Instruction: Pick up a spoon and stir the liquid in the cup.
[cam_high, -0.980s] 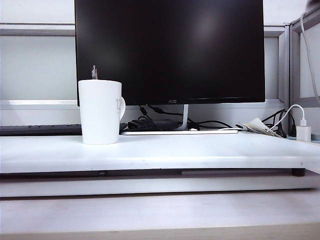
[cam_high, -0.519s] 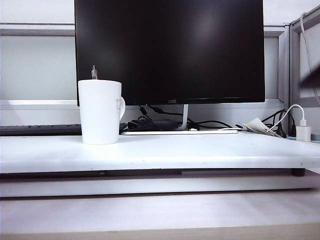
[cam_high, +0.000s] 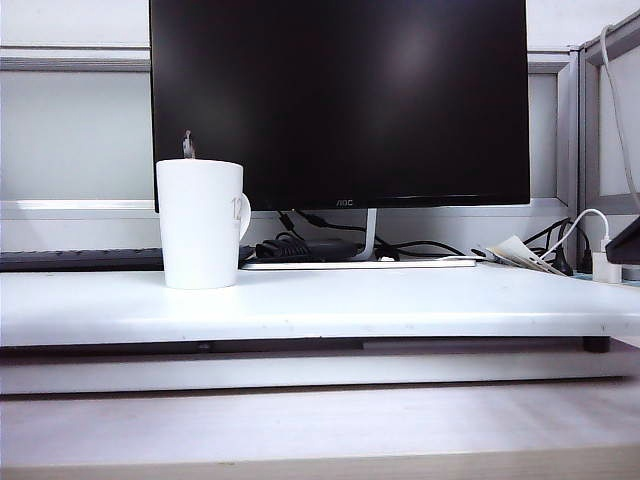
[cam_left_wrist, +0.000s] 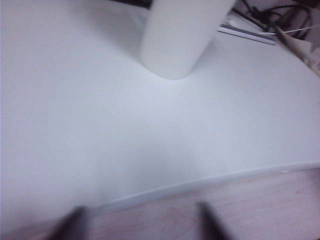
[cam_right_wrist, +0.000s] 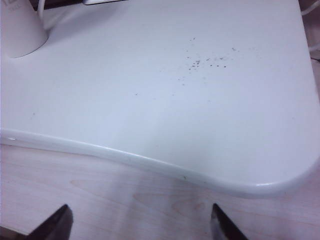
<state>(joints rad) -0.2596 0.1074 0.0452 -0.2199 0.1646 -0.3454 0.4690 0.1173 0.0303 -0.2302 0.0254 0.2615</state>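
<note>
The approach is judged to be in hand: nothing is gripped yet. The cup (cam_high: 200, 224) stands on the white board (cam_high: 400, 305) in front of the monitor (cam_high: 340, 100), and the spoon (cam_high: 188, 146) is seen only as a thin handle end poking above its rim. The left gripper (cam_left_wrist: 142, 222) is held over the board's near edge, its blurred fingertips spread with nothing between them, the cup well ahead of it. The right gripper (cam_right_wrist: 139, 222) is also held wide and empty near the board's edge, the cup far off to one side. Next, one gripper is to be brought over the rim and lined up on the narrow handle.
</note>
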